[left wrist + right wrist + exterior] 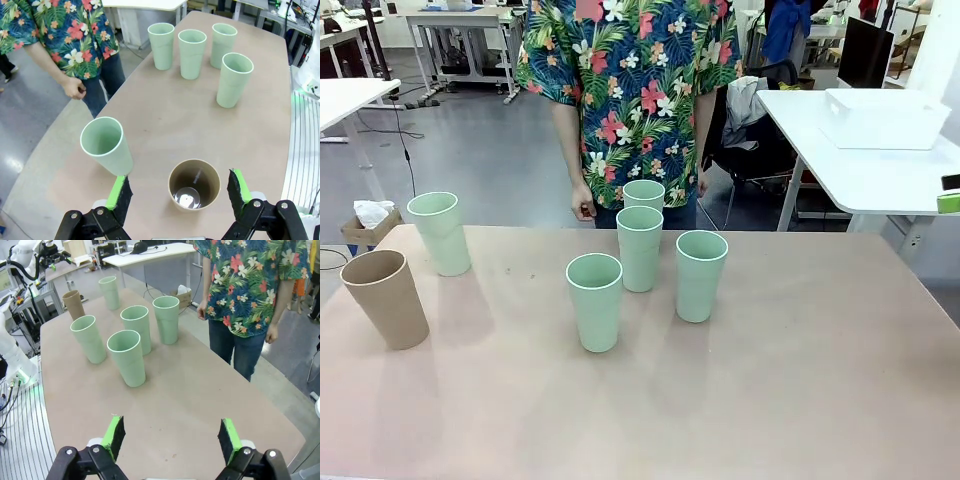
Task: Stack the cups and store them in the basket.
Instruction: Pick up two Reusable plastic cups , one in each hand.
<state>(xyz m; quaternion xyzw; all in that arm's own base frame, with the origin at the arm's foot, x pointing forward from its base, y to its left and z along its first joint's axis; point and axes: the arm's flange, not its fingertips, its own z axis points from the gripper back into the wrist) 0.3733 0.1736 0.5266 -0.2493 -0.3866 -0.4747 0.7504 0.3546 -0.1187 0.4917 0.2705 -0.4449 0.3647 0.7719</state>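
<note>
Your left gripper [178, 186] and right gripper [172, 432] gape fully, holding nothing. The left points toward the brown cup [194, 184] at nine o'clock, seemingly lined up for pickup. The green cups [595, 300] stand unstacked. The basket [883, 118] waits at two o'clock on the side table [860, 175].

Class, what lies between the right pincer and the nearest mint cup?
Bare tabletop separates the right pincer from that mint cup, as the right wrist view shows.

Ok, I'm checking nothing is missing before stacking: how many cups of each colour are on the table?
Mint green cups: 5
Tan cup: 1
Total: 6
</note>
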